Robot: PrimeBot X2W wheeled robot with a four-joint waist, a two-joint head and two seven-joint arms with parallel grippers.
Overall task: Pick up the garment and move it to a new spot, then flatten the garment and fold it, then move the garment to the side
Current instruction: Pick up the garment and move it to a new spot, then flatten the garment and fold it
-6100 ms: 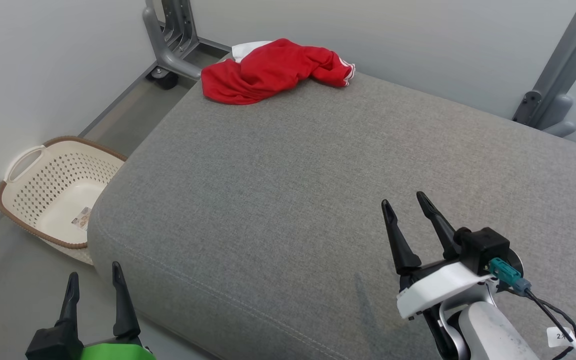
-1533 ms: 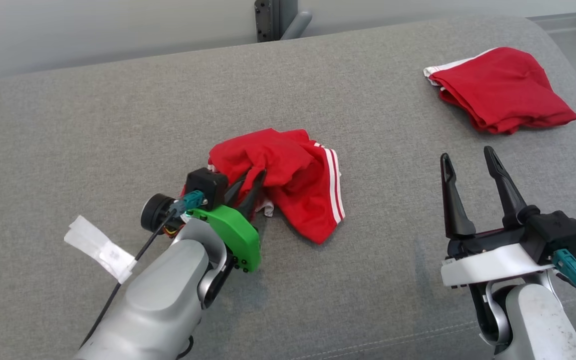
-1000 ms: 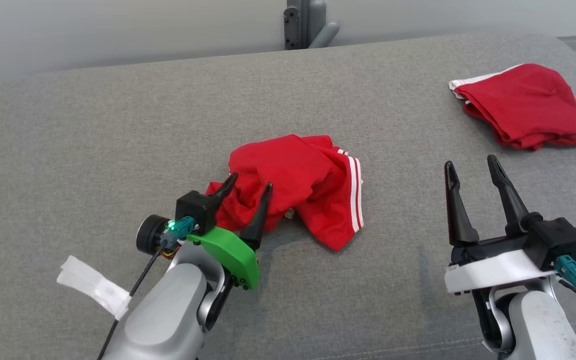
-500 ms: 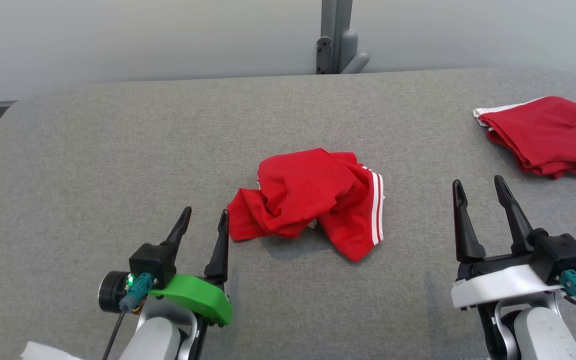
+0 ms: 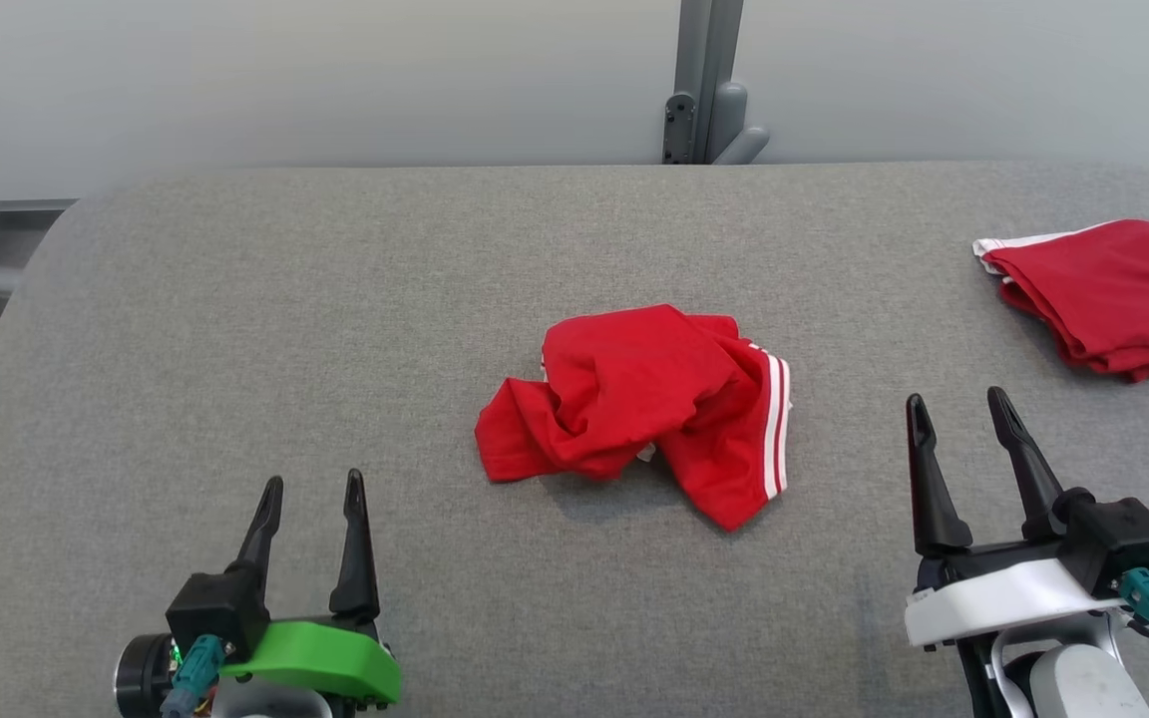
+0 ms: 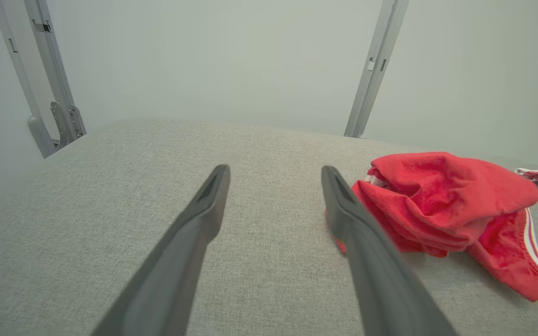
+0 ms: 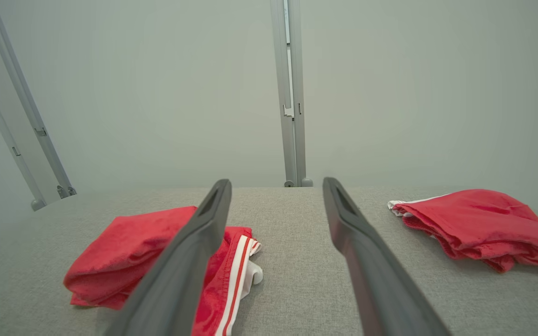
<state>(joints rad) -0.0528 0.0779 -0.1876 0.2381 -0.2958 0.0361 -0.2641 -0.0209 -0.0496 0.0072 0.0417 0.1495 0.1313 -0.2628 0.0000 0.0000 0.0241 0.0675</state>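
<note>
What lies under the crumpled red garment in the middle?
Grey cushion all round the crumpled garment; a white scrap peeks out at its near edge. Anything beneath the folds is covered.

The left gripper [image 5: 313, 481] is wearing a green cover [image 5: 320, 658], the right gripper [image 5: 956, 399] a white cover [image 5: 1003, 600], both sporting black fingers [image 5: 355, 558], teal plugs [image 5: 1148, 590].
</note>
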